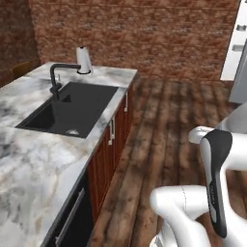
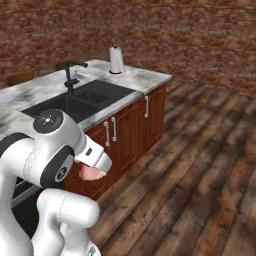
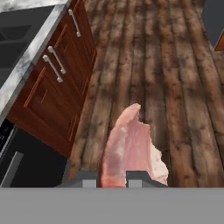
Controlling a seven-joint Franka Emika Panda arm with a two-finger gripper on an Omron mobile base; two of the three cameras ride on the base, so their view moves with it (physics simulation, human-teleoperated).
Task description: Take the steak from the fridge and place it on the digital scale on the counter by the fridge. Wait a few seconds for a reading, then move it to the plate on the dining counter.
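My gripper [image 3: 112, 177] is shut on the steak [image 3: 129, 148], a pink-red slab of raw meat that sticks out past the fingertips over the wooden floor. The steak [image 2: 90, 172] also peeks out pink beneath the white hand, beside the cabinet fronts. The dining counter [image 1: 29, 159] is the marble island on the left, and its edge [image 3: 26, 65] runs along the hand view's upper left. An edge of the grey and white fridge [image 1: 239, 58] stands at the far right. The digital scale and the plate are out of view.
A black sink [image 1: 72, 108] and black faucet [image 1: 55, 79] sit in the island, with a paper towel roll [image 1: 84, 60] at its far end. Red-brown cabinets [image 2: 125, 135] with bar handles and a black appliance front [image 3: 26, 162] face the open wooden floor [image 1: 164, 125].
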